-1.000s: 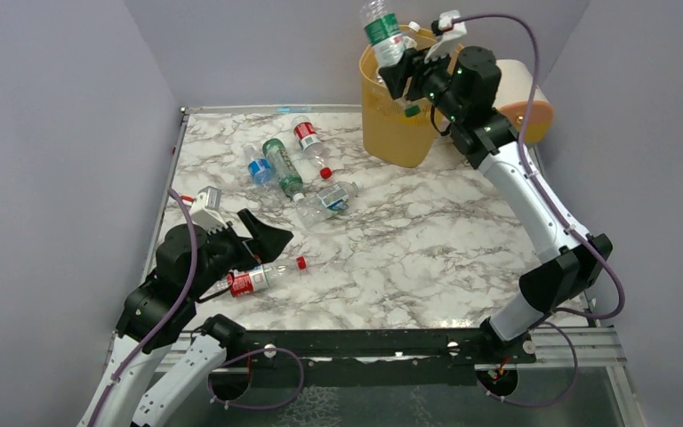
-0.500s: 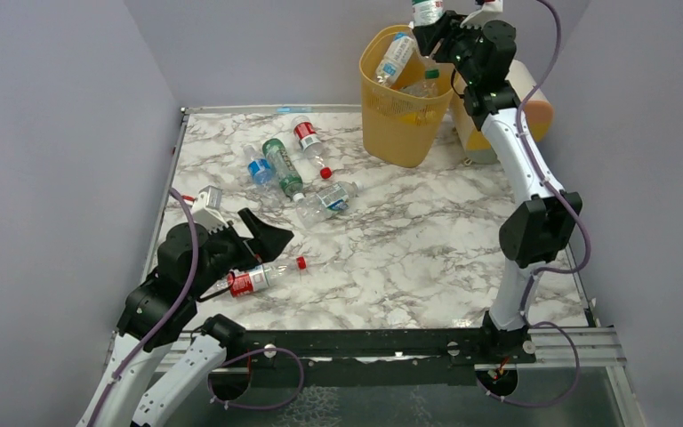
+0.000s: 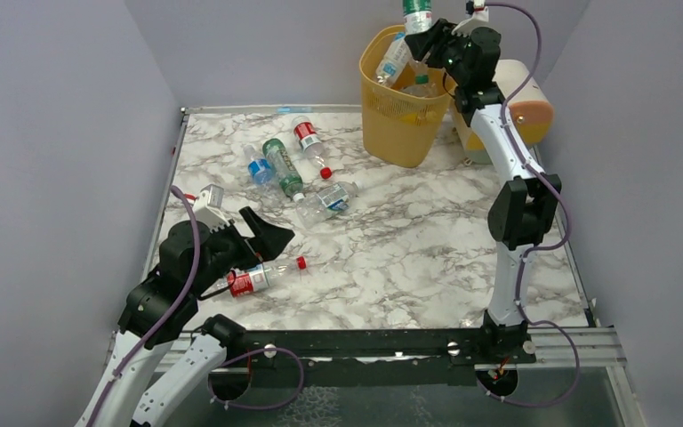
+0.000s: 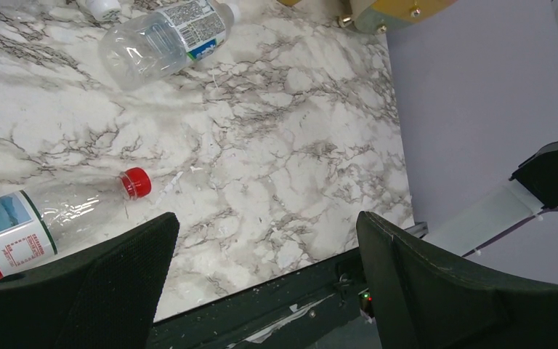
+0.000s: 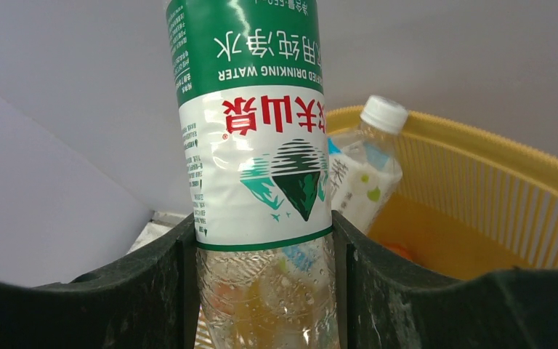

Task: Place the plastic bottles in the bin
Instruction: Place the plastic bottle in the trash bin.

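My right gripper (image 3: 430,34) is shut on a clear bottle with a green and white label (image 3: 417,13), held above the yellow bin (image 3: 397,116); in the right wrist view the bottle (image 5: 258,167) stands between the fingers, the bin rim (image 5: 479,145) behind it. A white-capped bottle (image 3: 393,57) leans inside the bin. My left gripper (image 3: 262,233) is open and empty, just above a red-capped, red-labelled bottle (image 3: 262,276), which also shows in the left wrist view (image 4: 51,218). Several bottles lie mid-table: red-label (image 3: 307,138), green (image 3: 281,165), blue-label (image 3: 259,167), clear (image 3: 327,199).
A cream-and-peach cylinder (image 3: 526,105) lies behind and right of the bin. Grey walls close the table on the left, back and right. A black rail (image 3: 365,342) runs along the near edge.
My right arm swung the green-labelled bottle up from beside the bin's front to above its rim, then shifted slightly left. The left arm and the bottles on the table have not moved.
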